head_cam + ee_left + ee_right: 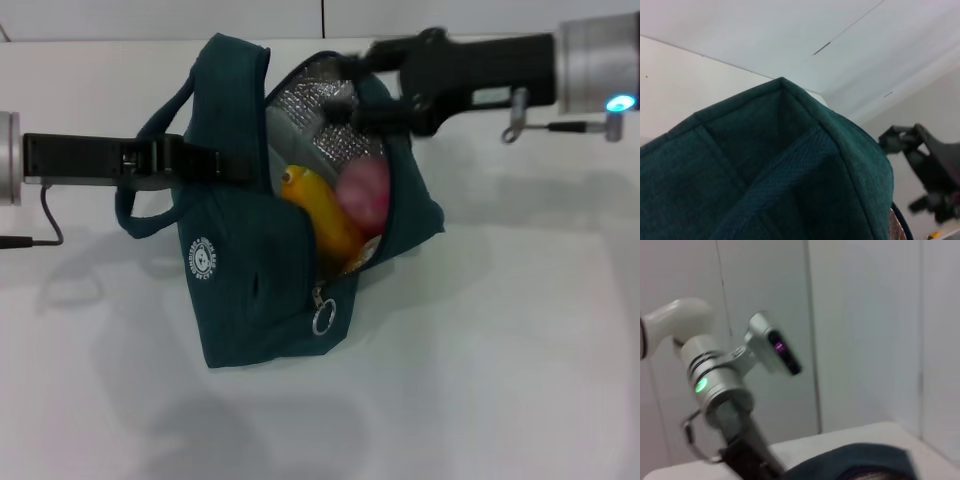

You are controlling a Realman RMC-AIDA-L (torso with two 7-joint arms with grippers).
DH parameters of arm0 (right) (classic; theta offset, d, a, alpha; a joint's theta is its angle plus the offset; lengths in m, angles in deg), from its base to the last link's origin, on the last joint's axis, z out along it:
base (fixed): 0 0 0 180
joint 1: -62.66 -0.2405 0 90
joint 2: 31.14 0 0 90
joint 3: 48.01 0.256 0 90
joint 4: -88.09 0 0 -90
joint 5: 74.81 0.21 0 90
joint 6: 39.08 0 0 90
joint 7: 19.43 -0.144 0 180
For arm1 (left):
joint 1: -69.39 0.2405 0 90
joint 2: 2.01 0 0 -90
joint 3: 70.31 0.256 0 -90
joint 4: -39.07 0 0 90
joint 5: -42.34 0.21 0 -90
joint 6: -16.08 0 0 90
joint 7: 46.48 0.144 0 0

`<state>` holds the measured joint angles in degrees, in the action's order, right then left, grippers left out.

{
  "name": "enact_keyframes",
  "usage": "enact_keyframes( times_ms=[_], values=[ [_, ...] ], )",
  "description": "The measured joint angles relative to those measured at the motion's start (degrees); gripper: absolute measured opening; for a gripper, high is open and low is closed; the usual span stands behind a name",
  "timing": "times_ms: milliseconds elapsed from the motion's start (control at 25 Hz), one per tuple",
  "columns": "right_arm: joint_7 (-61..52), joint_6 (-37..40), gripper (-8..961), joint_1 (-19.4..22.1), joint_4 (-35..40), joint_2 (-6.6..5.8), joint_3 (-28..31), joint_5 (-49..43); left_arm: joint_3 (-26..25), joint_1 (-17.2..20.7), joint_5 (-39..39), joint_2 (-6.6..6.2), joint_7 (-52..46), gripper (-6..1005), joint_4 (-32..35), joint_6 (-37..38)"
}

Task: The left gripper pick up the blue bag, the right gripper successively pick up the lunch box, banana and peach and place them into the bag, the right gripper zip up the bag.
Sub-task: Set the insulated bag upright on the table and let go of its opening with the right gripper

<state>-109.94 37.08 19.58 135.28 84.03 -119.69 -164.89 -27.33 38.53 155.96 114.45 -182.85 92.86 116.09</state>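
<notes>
The blue bag [250, 290] hangs above the white table, its mouth open and its foil lining showing. My left gripper [215, 163] is shut on the bag's upper left side, beside the loop handles [150, 215]. Inside lie the yellow banana [318, 215] and the pink peach [362, 192]. The lunch box is hidden deeper in the bag. My right gripper [350, 85] hovers open at the bag's far rim, above the peach, holding nothing. The zip pull ring [323, 318] dangles at the near end of the opening. In the left wrist view, bag fabric [765, 175] fills the foreground.
The white table [520, 350] spreads around the bag. A white wall [150, 15] rises behind it. The right arm's gripper [925, 170] shows far off in the left wrist view. The left arm's silver joint [715, 385] with a green light shows in the right wrist view.
</notes>
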Motion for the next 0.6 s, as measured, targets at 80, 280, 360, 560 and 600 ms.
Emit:
enact_keyframes(
  times_ms=[80,280,360,560,600],
  values=[
    [-2.53,-0.20,559,1.77,1.99,-0.33,2.96,-0.19,0.00,0.00,-0.01,0.02,0.02,36,0.00,0.00],
    [-4.56,-0.09,587,3.24,1.90,-1.71,6.64,-0.24,0.01,0.04,-0.01,0.13,0.05,36,0.00,0.00],
    [-5.50,-0.15,594,3.28,1.73,-2.28,6.80,-0.28,0.06,0.04,-0.01,0.15,0.15,36,0.00,0.00],
    [-8.65,-0.37,626,2.40,2.51,-2.54,6.53,-1.27,0.04,0.03,-0.01,0.19,0.55,37,0.00,0.00],
    [-8.65,-0.37,634,2.40,2.51,-2.54,6.53,-1.27,0.03,-0.02,-0.01,0.21,0.91,37,-0.19,0.00]
  ],
)
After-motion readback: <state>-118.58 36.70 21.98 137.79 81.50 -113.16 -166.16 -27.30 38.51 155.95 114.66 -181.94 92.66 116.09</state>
